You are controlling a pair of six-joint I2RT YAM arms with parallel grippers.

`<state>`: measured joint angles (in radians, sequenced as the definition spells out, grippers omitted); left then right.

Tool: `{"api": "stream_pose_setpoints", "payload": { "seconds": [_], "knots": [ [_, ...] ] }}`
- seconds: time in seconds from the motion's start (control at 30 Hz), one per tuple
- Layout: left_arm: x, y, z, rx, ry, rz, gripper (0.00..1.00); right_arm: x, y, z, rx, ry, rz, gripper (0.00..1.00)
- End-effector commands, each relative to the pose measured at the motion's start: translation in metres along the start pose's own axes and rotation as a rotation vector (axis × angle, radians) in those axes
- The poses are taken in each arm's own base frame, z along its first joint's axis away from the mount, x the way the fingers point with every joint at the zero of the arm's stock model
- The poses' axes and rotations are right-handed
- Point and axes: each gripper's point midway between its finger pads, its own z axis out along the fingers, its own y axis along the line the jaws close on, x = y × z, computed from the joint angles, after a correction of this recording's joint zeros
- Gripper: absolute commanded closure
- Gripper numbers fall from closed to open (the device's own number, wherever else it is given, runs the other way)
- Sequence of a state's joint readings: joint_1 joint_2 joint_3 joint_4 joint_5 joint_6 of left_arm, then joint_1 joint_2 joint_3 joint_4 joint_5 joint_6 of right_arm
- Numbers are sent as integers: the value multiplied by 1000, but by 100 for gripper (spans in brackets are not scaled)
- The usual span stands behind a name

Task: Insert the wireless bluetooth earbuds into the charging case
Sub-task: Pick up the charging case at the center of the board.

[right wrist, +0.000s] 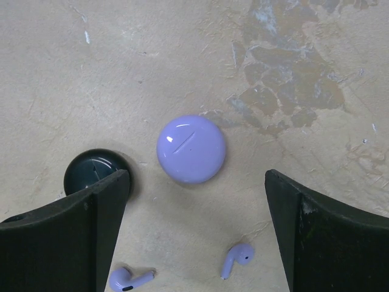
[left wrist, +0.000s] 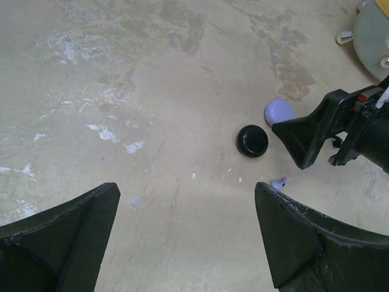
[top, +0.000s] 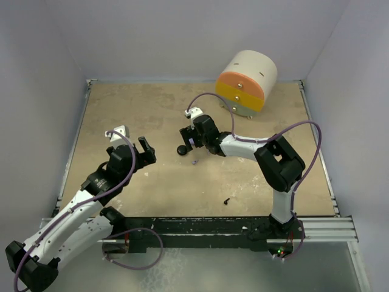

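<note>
Two lilac earbuds loose on the bare desk point(top: 152, 109), not yet in any case: first earbud point(right wrist: 130, 280) flat on its side, second earbud point(right wrist: 237, 258) a little apart from it, stem angled downward in the right wrist view. Just beyond both, lilac puck point(right wrist: 191, 149), by its shape and colour most likely the matching charging case, lid down as far as visible. No way in for an earbud until opened. Beside it, near but not touching, black puck point(right wrist: 94, 173), partly hidden behind one finger of the right jaws. Well apart toward the near edge, tiny black speck point(top: 226, 201), possibly a black earbud, too small to tell.

Pieces spread out rather than heaped, probably for pinching one at a time, with room for a finger on either side.

Right jaws wide apart, empty, angled down over the lilac puck, with puck and both earbuds showing in the gap between the fingers. Seemingly lined up on the case first, not on an earbud. Right arm point(top: 243, 146) reaching from its base toward the desk's middle, elbow raised and folded, forearm running leftward, wrist tipped down.

Left jaws likewise wide apart and empty, raised off the desk and slanted, facing the same group from the side, well short of it. Left arm point(top: 91, 194) stretched up from the near-left corner.

Far back, orange-and-cream drum point(top: 246, 82), clear of both arms.
</note>
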<state>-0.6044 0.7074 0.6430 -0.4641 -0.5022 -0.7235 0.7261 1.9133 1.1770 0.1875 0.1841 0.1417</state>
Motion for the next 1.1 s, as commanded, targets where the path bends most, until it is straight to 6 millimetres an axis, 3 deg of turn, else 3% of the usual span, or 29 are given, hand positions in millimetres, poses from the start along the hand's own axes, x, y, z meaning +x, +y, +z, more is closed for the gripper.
{"api": "stream_pose_setpoints", "payload": {
  "seconds": [0.0,0.67,1.07],
  "knots": [
    [-18,-8,-7,24,-44,-34,7,-19,6,-1,-25,-55,1,6],
    [-22,-10,-9,36,-53,-37,7,-25,5,-7,-28,-72,10,7],
    [-20,-7,-10,27,-49,-38,7,-10,1,0,-15,-41,-8,7]
  ]
}}
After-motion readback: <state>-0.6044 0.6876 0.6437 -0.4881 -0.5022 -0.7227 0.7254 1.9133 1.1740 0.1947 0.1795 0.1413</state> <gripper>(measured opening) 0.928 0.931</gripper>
